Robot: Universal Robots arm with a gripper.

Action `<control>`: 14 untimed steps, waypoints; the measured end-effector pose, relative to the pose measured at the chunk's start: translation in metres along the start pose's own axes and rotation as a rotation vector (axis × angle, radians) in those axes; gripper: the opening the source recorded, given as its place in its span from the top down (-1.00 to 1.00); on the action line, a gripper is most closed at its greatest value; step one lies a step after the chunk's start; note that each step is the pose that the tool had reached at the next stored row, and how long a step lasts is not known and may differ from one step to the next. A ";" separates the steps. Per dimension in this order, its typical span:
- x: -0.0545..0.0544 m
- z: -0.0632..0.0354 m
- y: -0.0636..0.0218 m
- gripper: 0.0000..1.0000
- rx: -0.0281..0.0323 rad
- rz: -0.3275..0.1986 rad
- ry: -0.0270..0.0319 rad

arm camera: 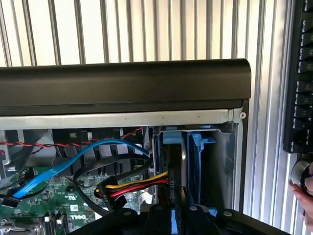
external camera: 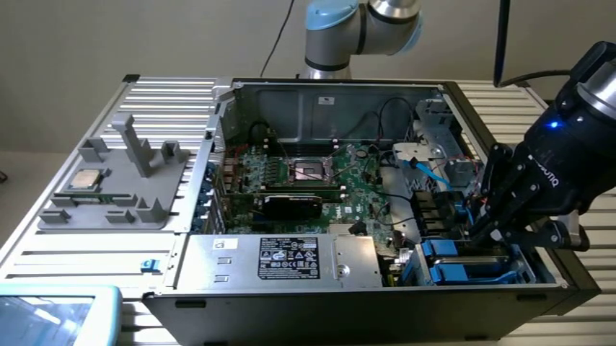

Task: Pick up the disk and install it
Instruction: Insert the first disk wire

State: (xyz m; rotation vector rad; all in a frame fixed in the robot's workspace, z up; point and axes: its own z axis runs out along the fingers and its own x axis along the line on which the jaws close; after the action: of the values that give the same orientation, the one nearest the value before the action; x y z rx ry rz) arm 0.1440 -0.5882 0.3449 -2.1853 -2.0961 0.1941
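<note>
The disk point(arm camera: 176, 169) stands on edge as a dark slab running from between my fingers down into the blue-railed drive bay point(arm camera: 200, 156) in a corner of the open computer case. My gripper point(arm camera: 172, 219) is shut on its upper edge. In the exterior view the gripper point(external camera: 493, 232) reaches down into the bay point(external camera: 460, 265) at the case's front right, and its black body covers most of the disk there.
A blue data cable point(arm camera: 73, 157) and a yellow-red-black power cable point(arm camera: 139, 183) lie close beside the bay. The silver power supply point(external camera: 288, 258) and the motherboard point(external camera: 308, 173) fill the case. A grey fixture point(external camera: 106, 187) sits left. A keyboard point(arm camera: 301, 73) and a hand point(arm camera: 304, 192) are nearby.
</note>
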 end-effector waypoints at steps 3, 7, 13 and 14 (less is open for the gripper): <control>0.000 -0.0001 0.0000 0.68 -0.0002 -0.005 -0.0016; 0.000 0.0000 0.0005 0.68 -0.0005 -0.005 -0.0018; 0.001 0.0015 0.0025 0.68 -0.0036 -0.012 -0.0025; 0.001 0.0016 0.0026 0.68 -0.0048 -0.017 -0.0034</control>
State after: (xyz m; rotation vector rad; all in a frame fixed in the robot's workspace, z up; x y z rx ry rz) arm 0.1463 -0.5871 0.3429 -2.1703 -2.1186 0.1917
